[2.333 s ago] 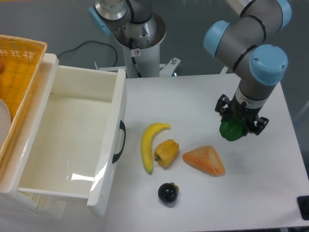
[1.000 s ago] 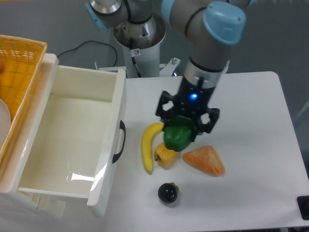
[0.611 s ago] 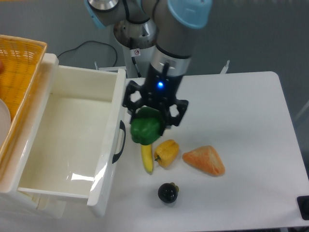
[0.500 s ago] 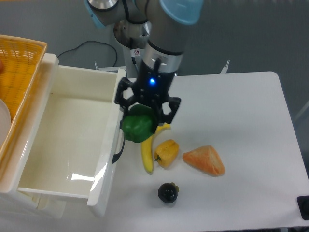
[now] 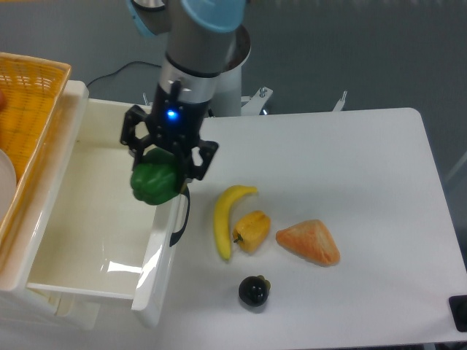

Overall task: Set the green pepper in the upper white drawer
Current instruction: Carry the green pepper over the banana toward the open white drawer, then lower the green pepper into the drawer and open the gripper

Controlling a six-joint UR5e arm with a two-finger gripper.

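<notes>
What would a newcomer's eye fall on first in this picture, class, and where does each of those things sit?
The gripper, shut on the green pepper, hangs over the right wall of the upper white drawer. To its right on the white table lie a banana and a yellow pepper.

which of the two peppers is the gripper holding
The green pepper, clamped in the gripper over the right edge of the upper white drawer. The smaller yellow pepper lies untouched on the table beside the banana.
</notes>
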